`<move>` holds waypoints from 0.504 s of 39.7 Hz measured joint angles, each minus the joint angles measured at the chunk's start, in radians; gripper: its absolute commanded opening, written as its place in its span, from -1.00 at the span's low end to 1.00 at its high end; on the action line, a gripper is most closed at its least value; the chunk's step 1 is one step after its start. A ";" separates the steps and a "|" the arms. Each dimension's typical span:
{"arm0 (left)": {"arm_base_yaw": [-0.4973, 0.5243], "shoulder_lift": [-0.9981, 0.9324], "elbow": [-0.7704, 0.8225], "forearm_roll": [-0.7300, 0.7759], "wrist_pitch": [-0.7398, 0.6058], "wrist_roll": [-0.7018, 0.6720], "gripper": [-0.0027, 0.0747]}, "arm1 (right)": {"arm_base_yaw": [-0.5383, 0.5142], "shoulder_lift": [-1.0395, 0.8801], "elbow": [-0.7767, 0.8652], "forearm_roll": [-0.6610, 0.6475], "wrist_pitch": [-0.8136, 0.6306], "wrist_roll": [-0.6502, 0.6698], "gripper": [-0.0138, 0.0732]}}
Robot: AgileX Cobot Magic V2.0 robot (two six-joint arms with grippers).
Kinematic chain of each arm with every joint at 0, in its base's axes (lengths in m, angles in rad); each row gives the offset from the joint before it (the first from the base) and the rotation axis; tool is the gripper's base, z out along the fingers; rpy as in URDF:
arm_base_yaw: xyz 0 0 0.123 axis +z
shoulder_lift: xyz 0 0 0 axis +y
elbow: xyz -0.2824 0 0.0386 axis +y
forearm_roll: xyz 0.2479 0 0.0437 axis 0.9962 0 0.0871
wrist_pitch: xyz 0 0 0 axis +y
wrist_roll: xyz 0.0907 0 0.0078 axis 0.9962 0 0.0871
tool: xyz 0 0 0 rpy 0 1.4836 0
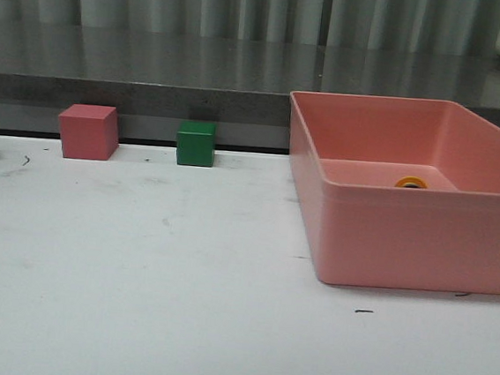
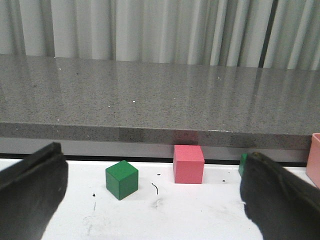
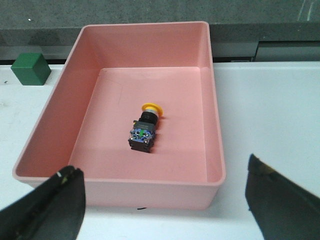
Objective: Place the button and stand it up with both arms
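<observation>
Each end effector (image 2: 150,200) (image 3: 165,200) has matte black, broad, rounded fingers (image 2: 30,185).

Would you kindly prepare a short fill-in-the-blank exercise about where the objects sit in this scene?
1. The button lies on its side inside the pink ____.
2. The button's round cap is coloured ____.
3. In the front view, the pink cube stands between two ____ cubes.
4. The right gripper has its jaws ____ and holds nothing.

Missing words: bin; yellow; green; open
</observation>
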 measured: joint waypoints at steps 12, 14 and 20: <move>0.000 0.000 0.000 0.000 0.000 0.000 0.80 | 0.000 0.393 -0.300 0.009 0.075 0.000 0.84; 0.000 0.000 0.000 0.000 0.000 0.000 0.80 | 0.000 0.455 -0.347 0.019 0.099 0.000 0.84; 0.000 0.000 0.000 0.000 0.000 0.000 0.80 | 0.016 0.638 -0.487 0.047 0.185 0.005 0.84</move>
